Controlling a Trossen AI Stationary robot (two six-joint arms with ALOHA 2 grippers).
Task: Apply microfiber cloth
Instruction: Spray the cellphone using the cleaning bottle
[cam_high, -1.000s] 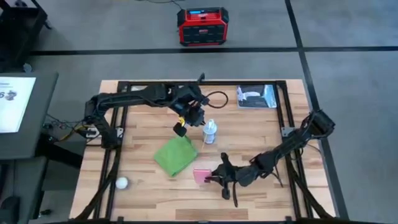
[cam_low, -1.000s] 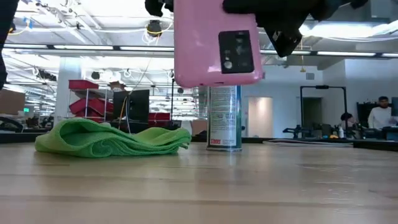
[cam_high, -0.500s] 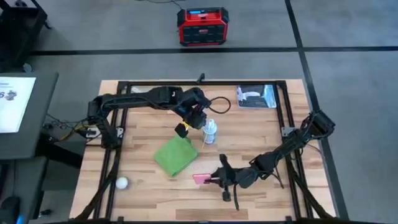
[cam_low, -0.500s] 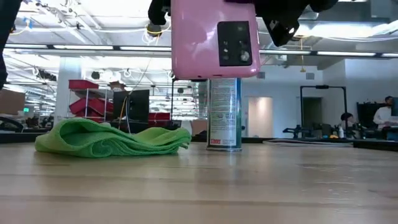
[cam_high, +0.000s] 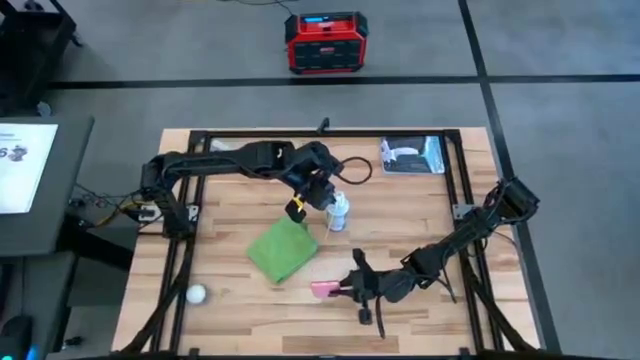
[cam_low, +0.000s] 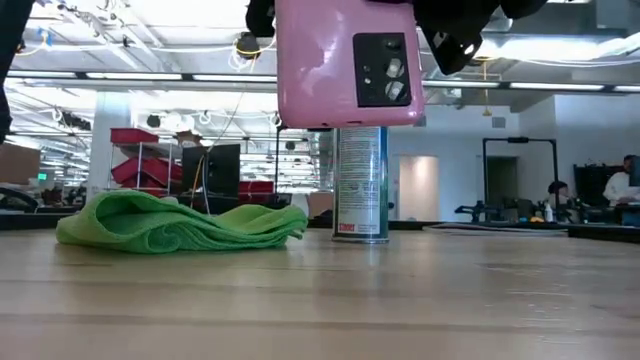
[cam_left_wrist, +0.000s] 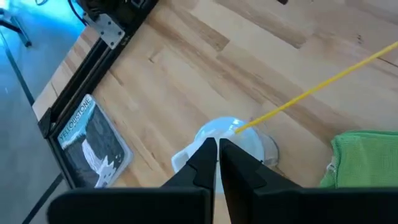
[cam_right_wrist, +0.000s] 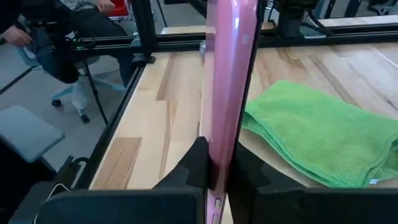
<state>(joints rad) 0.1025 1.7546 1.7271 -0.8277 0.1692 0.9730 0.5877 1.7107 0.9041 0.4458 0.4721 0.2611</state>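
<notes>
Green, folded and lying flat, the microfiber cloth (cam_high: 281, 250) rests on the wooden table (cam_high: 230, 215) near its middle in the high view. The left gripper (cam_high: 296, 208) hangs just above the cloth's far edge, beside a spray can (cam_high: 338, 211) that stands to the right of it. The right gripper (cam_high: 347, 288) is at the near side of the table, to the right of the cloth, clamped on a pink phone (cam_high: 325, 289). A white ball (cam_high: 196, 294) lies at the near left. A blue-and-white packet (cam_high: 412, 155) lies at the far right.

In the low view, the cloth (cam_low: 180, 224) lies on the table left of the upright spray can (cam_low: 361, 184). The phone (cam_low: 346, 63) hangs above the table, camera side visible.

In the left wrist view, the left gripper's fingers (cam_left_wrist: 202, 163) are pressed together with nothing between them, above the can's cap (cam_left_wrist: 224, 140). The cloth (cam_left_wrist: 367, 158) is beside the can.

In the right wrist view, the right gripper's fingers (cam_right_wrist: 198, 163) clamp the phone (cam_right_wrist: 227, 81) edge-on. The cloth (cam_right_wrist: 314, 132) lies beyond it.
</notes>
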